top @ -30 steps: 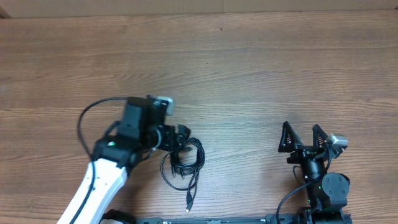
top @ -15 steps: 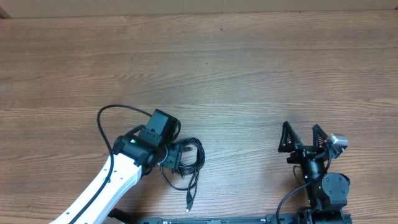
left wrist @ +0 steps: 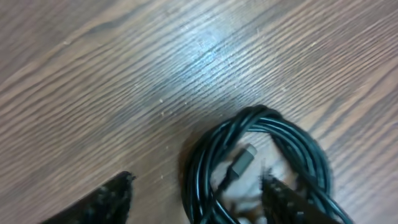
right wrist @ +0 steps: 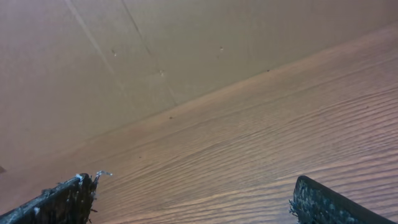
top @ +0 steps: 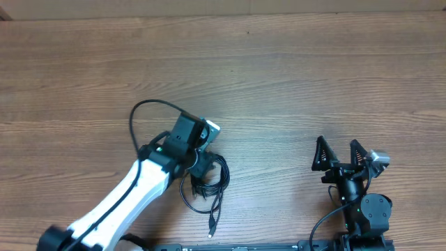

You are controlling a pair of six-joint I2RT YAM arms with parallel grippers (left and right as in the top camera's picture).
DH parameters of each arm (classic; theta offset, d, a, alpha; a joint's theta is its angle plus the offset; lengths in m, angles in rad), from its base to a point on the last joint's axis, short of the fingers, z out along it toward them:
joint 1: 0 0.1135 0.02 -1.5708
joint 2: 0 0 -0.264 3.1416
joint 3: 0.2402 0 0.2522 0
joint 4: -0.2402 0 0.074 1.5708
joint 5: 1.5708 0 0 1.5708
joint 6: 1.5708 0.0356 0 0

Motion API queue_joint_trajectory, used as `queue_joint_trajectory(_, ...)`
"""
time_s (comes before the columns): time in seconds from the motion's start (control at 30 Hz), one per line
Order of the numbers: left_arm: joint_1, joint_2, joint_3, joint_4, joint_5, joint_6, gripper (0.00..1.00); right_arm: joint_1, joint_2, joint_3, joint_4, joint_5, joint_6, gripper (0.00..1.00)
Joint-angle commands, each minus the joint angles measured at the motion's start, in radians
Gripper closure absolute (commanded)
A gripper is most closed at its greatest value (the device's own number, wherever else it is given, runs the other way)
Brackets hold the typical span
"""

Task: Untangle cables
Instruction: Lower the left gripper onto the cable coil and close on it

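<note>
Left gripper (left wrist: 198,180): half-spread astride the cables (left wrist: 261,115), lower frame, nothing held. Likely light, limp, slippery; pinch across bundled rim.

Left pincer (top: 199,167) over the cables (top: 217,183); right pincer (top: 340,155) well apart.

Soft, even light over my worktop (top: 293,77), with one patch of glare and some blur close in.

From overhead the wood grain is sharp and evenly lit, and the cables (top: 224,176) throw only a faint, soft-edged shade. In my left wrist view a pale bluish sheen lies on the wood above the coil. The coil's upper loop is fairly crisp, but my left jaws at the bottom edge are dark and out of focus, and the lower right corner is smeared. My right wrist view is dimmer and warmer, tinted orange, with softer grain. My right jaws show as dark, fuzzy-edged shapes in the lower corners.
</note>
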Motion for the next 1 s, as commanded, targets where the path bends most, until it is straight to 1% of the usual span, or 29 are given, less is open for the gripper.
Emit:
queue_joint_trajectory(0.0, -0.002, 0.088, 0.013, 0.025, 0.015, 0.158, 0.30, 0.005, 0.001, -0.011, 0.006, -0.002, 0.007, 0.00)
queue_joint_trajectory(0.1, -0.002, 0.162, 0.013, 0.034, 0.016, 0.230, 0.34, 0.005, 0.001, -0.011, 0.006, -0.002, 0.007, 0.00)
queue_joint_trajectory(0.2, -0.002, 0.204, 0.013, 0.052, 0.016, 0.230, 0.34, 0.005, 0.001, -0.010, 0.006, -0.002, 0.007, 0.00)
queue_joint_trajectory(0.27, -0.002, 0.226, 0.013, 0.077, 0.024, 0.230, 0.36, 0.005, 0.001, -0.011, 0.006, -0.002, 0.007, 0.00)
queue_joint_trajectory(0.3, -0.002, 0.234, 0.013, 0.091, 0.025, 0.229, 0.41, 0.005, 0.001, -0.011, 0.006, -0.002, 0.007, 0.00)
queue_joint_trajectory(0.33, -0.002, 0.243, 0.013, 0.109, 0.027, 0.229, 0.49, 0.005, 0.001, -0.011, 0.006, -0.002, 0.007, 0.00)
queue_joint_trajectory(0.37, -0.002, 0.249, 0.013, 0.124, 0.031, 0.229, 0.59, 0.005, 0.001, -0.011, 0.006, -0.002, 0.007, 0.00)
queue_joint_trajectory(0.4, -0.002, 0.258, 0.013, 0.151, 0.035, 0.229, 0.65, 0.005, 0.001, -0.011, 0.006, -0.002, 0.007, 0.00)
queue_joint_trajectory(0.43, -0.002, 0.261, 0.013, 0.164, 0.038, 0.229, 0.67, 0.005, 0.001, -0.011, 0.006, -0.002, 0.007, 0.00)
queue_joint_trajectory(0.47, -0.002, 0.261, 0.014, 0.172, 0.037, 0.229, 0.75, 0.005, 0.001, -0.011, 0.006, -0.002, 0.007, 0.00)
queue_joint_trajectory(0.53, -0.002, 0.253, 0.018, 0.189, 0.037, 0.229, 0.84, 0.005, 0.001, -0.011, 0.006, -0.002, 0.007, 0.00)
queue_joint_trajectory(0.63, -0.002, 0.227, 0.039, 0.188, 0.037, 0.195, 0.86, 0.005, 0.001, -0.011, 0.006, -0.002, 0.007, 0.00)
queue_joint_trajectory(0.7, -0.002, 0.205, 0.063, 0.184, 0.032, 0.131, 0.94, 0.005, 0.001, -0.011, 0.006, -0.002, 0.007, 0.00)
queue_joint_trajectory(0.73, -0.002, 0.196, 0.076, 0.180, 0.027, 0.087, 0.95, 0.005, 0.001, -0.011, 0.006, -0.002, 0.007, 0.00)
queue_joint_trajectory(0.77, -0.002, 0.187, 0.089, 0.179, 0.026, 0.020, 0.93, 0.005, 0.001, -0.011, 0.006, -0.002, 0.007, 0.00)
queue_joint_trajectory(0.8, -0.002, 0.183, 0.098, 0.180, 0.026, -0.039, 0.87, 0.005, 0.001, -0.011, 0.006, -0.002, 0.007, 0.00)
queue_joint_trajectory(0.83, -0.002, 0.183, 0.102, 0.183, 0.026, -0.099, 0.84, 0.005, 0.001, -0.011, 0.006, -0.002, 0.007, 0.00)
queue_joint_trajectory(0.87, -0.002, 0.183, 0.103, 0.188, 0.026, -0.170, 0.76, 0.005, 0.001, -0.011, 0.006, -0.002, 0.007, 0.00)
queue_joint_trajectory(0.9, -0.002, 0.185, 0.103, 0.187, 0.026, -0.237, 0.66, 0.005, 0.001, -0.011, 0.006, -0.002, 0.007, 0.00)
queue_joint_trajectory(0.97, -0.002, 0.190, 0.103, 0.178, 0.026, -0.298, 0.51, 0.005, 0.001, -0.011, 0.006, -0.002, 0.007, 0.00)
